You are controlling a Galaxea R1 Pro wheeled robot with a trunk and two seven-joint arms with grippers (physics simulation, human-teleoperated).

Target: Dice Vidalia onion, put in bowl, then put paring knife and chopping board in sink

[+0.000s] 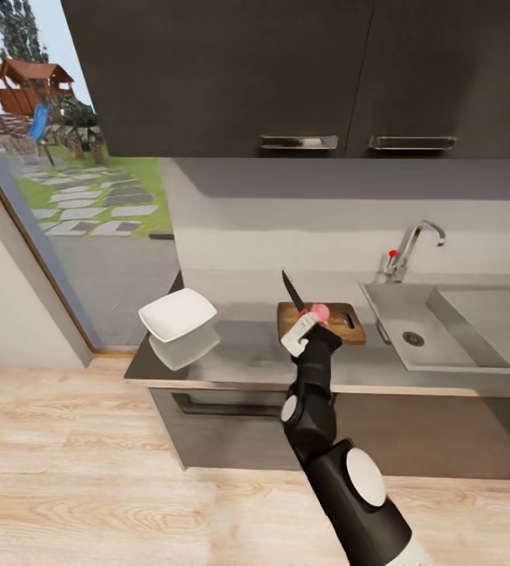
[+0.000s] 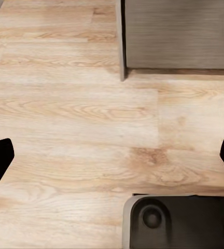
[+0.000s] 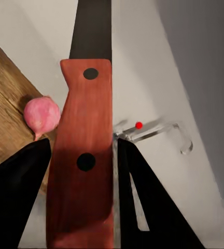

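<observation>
My right tool (image 3: 81, 171) is clenched on the paring knife (image 3: 83, 150) by its reddish handle, blade pointing up over the chopping board (image 1: 341, 324) at mid-frame in the head view. A pink onion (image 3: 41, 115) rests on that board, seemingly just beside the blade. The white bowl (image 1: 177, 314) sits at the left end of the surface (image 1: 239, 358), the sink (image 1: 443, 334) at right. My left tool (image 2: 112, 155) hangs released above the wood floor (image 2: 75, 109).
</observation>
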